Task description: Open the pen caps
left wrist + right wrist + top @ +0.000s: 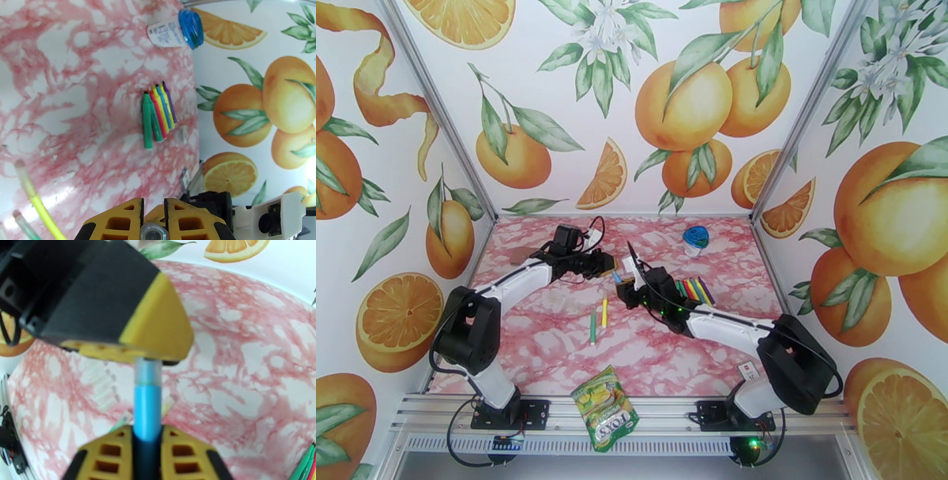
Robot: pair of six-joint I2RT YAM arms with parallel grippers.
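- The pink marbled table (553,347) carries everything. The blue-lidded container (696,239) at its far right is the marker for every place below.
- The snack packet (606,408) lies well to the near left of the container, at the table's front edge, and is no part of the job.
- The left gripper (605,264) and right gripper (630,286) meet to the left of the container and a little nearer. Each is clamped narrow on one end of the blue pen (147,409), the right on the barrel and the left on the cap (147,372).
- A row of pens (158,116) lies just on the near side of the container. Their caps are off, so most of the work seems done.
- A green pen (592,325) and a yellow pen (604,312) lie loose farther to the near left. Whether they are uncapped I cannot tell.
- The cap sits against the blue barrel and, by my judgement, is not yet pulled free.
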